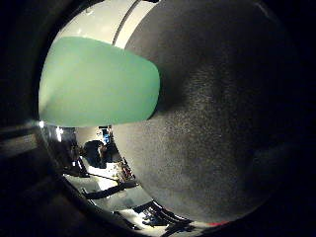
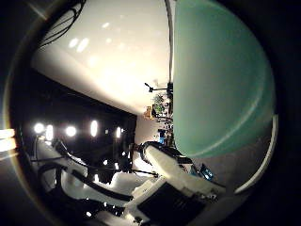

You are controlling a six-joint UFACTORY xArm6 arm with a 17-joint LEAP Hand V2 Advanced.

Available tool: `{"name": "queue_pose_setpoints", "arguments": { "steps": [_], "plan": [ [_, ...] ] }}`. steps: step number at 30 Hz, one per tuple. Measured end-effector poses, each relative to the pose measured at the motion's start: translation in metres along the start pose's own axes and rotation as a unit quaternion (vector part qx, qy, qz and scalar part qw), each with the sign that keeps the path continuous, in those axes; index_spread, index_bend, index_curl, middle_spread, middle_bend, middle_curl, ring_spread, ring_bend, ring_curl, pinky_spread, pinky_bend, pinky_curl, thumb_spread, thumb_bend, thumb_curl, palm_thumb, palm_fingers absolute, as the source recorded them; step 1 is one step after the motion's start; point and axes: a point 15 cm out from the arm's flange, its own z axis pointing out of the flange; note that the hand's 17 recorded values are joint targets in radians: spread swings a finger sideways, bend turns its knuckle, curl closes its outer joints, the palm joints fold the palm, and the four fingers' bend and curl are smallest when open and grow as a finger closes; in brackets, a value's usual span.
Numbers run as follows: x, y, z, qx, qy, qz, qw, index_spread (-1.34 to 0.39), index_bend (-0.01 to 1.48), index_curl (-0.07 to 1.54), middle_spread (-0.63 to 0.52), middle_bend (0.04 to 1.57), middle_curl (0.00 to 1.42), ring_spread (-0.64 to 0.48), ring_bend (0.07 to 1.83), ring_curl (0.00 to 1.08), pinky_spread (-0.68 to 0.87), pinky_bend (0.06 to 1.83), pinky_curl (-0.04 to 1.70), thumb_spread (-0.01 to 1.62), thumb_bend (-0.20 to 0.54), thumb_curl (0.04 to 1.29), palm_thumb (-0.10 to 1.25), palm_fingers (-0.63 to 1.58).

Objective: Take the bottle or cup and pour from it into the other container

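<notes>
A pale green cup fills much of the right thumb side palm view, close against the palm. In the right little finger side palm view the cup lies sideways next to a broad dark grey speckled surface that covers most of that view. A white and black finger of my hand curls in beside the cup. The hand looks open beside the cup.
The thumb side view looks past the cup at a pale ceiling and a row of bright lamps on a dark wall. The little finger side view shows distant room clutter below the cup.
</notes>
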Motion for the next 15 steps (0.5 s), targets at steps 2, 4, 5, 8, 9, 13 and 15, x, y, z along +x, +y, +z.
{"name": "queue_pose_setpoints", "arguments": {
  "steps": [2, 4, 5, 8, 9, 13, 15],
  "plan": [
    [0.000, 0.000, 0.002, -0.002, -0.001, 0.000, 1.000, -0.19, 0.16, 0.26, -0.04, 0.41, 0.39, -0.01, 0.65, 0.30, 0.29, 0.56, 0.26, 0.96, -0.020, 0.31, 0.55, 0.39],
    [-0.001, -0.002, 0.006, -0.007, -0.002, -0.002, 1.000, -0.21, 0.19, 0.28, -0.08, 0.49, 0.42, -0.07, 0.73, 0.32, 0.18, 0.55, 0.24, 0.97, -0.019, 0.31, 0.58, 0.50],
    [-0.001, -0.002, 0.008, -0.009, -0.003, -0.002, 1.000, -0.22, 0.18, 0.28, -0.10, 0.51, 0.44, -0.09, 0.76, 0.34, 0.12, 0.57, 0.24, 0.97, -0.020, 0.31, 0.59, 0.55],
    [-0.001, -0.003, 0.012, -0.014, -0.007, -0.002, 1.000, -0.29, 0.18, 0.31, -0.19, 0.62, 0.51, -0.19, 0.92, 0.40, -0.21, 0.75, 0.27, 0.98, -0.013, 0.33, 0.65, 0.80],
    [-0.001, -0.003, 0.013, -0.015, -0.007, -0.002, 1.000, -0.30, 0.19, 0.32, -0.20, 0.63, 0.52, -0.20, 0.96, 0.42, -0.26, 0.78, 0.28, 0.99, -0.010, 0.33, 0.67, 0.86],
    [-0.002, -0.004, 0.020, -0.023, -0.013, -0.003, 1.000, -0.38, 0.26, 0.41, -0.26, 0.74, 0.62, -0.23, 1.02, 0.48, -0.44, 0.93, 0.36, 0.99, -0.016, 0.37, 0.75, 1.05],
    [-0.004, -0.005, 0.024, -0.028, -0.015, -0.003, 0.999, -0.42, 0.33, 0.48, -0.26, 0.80, 0.68, -0.24, 1.05, 0.51, -0.45, 0.99, 0.40, 0.97, -0.015, 0.40, 0.79, 1.09]
  ]
}}
